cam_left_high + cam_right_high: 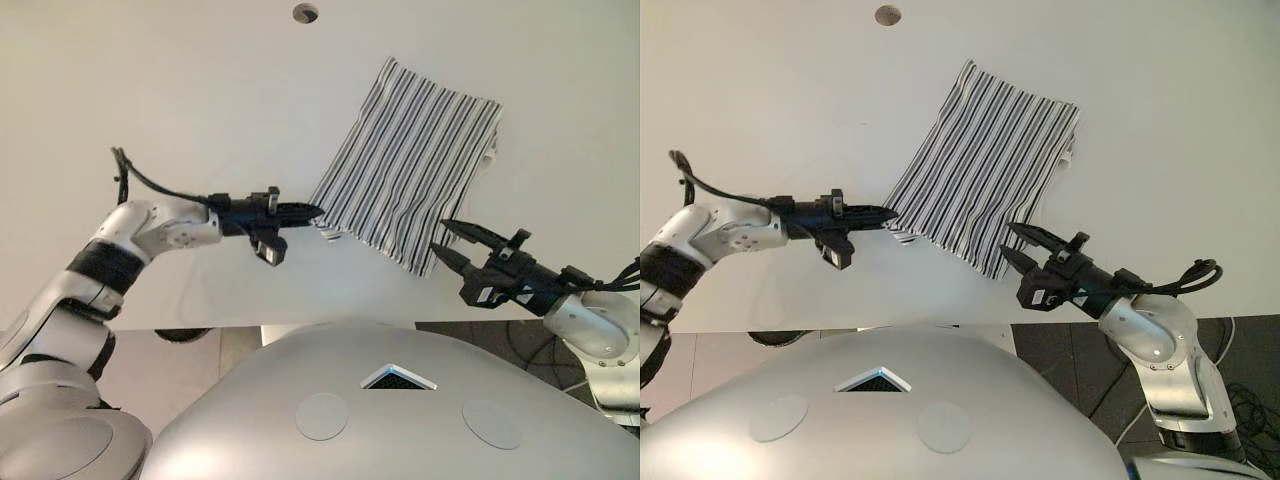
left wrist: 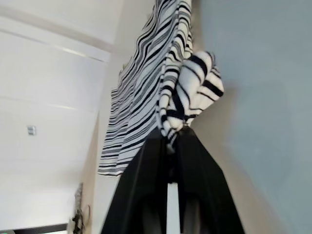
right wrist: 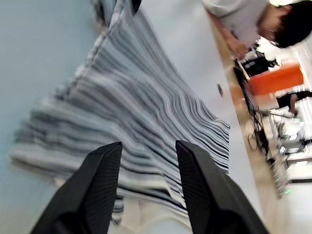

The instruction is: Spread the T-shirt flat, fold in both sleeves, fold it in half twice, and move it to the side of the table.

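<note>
A black-and-white striped T-shirt [image 1: 410,165] lies folded into a rough rectangle on the white table [image 1: 150,100], right of centre and turned at an angle. My left gripper [image 1: 315,211] is shut on the shirt's near-left corner; the left wrist view shows the fabric [image 2: 190,87] bunched at the closed fingertips [image 2: 170,139]. My right gripper [image 1: 440,237] stands open just off the shirt's near-right corner, with nothing between its fingers. In the right wrist view the striped cloth [image 3: 141,97] lies beyond the spread fingers [image 3: 105,165].
A small round hole [image 1: 305,12] sits in the tabletop at the far edge. The table's near edge [image 1: 200,322] runs just below both arms. Bare tabletop stretches to the left of the shirt and to its right.
</note>
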Robot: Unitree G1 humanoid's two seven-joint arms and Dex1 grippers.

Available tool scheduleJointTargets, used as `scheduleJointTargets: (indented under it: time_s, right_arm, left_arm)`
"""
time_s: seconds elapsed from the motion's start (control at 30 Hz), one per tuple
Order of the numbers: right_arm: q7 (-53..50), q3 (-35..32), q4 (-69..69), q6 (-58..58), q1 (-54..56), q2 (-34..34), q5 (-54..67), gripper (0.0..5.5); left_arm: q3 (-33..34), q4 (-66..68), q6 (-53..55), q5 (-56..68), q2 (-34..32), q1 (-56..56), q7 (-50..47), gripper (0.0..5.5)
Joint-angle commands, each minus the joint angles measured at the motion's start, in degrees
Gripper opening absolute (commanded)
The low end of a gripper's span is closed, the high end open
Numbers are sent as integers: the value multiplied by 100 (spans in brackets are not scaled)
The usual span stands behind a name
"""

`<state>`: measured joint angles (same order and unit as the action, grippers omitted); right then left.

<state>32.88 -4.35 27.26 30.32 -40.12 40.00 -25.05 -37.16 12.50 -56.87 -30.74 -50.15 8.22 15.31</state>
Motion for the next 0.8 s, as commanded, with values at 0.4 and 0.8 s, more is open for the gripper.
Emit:
scheduleJointTargets:
  time_s: [0.4, 0.8]
  right_arm:
    - [977, -525, 972, -217, -1281, 1166, 1602, 454]
    - [951, 1151, -211, -63, 504, 851, -296, 454]
  left_arm:
    - [116, -665, 1041, -461, -186, -1267, 925, 7]
    - [274, -996, 1213, -451, -20, -1421, 1049, 7]
